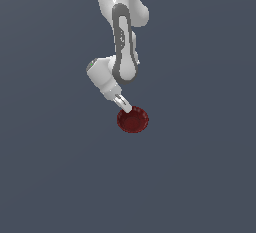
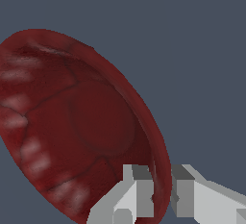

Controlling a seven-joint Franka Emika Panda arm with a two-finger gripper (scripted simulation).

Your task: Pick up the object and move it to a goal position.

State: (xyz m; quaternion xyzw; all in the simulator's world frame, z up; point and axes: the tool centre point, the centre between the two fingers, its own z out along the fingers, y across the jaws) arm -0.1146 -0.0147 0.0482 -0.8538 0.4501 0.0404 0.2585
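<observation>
1. Panda arm (image 1: 122, 32) comes down from the top of the exterior view, wrist bent toward that view's right, w/ the gripper (image 1: 125, 104) right at the rim of the dark red bowl (image 1: 133, 119).
2. Bowl = small, round, shallow, glossy, raised rim. In the exterior view it sits just below the white hand, near the middle of the frame, over plain grey-blue ground (image 1: 200, 177).
3. Wrist view is the clearer one: the gripper (image 2: 162, 196) has one finger inside the bowl (image 2: 86, 122) and one outside, w/ the rim running down between them. Fingers (image 2: 139, 189) nearly closed, only a thin gap left, and the rim fills it. So it's pinching the bowl by its edge.
4. Bowl looks tilted in the wrist view, showing most of its inside face. Can't say for sure whether it's off the ground; no shadow or contact line to go by, though the tilt suggests it's lifted.
5. Progress, as I judge it: reach & grasp done, lift prob. started. Left to do: carry to the goal and hold there.
6. No goal marker visible in either view, so can't tell how far the carry has to go.
7. Risk: edge pinch on a glossy rim, so bowl could swivel or slip if moved fast.
</observation>
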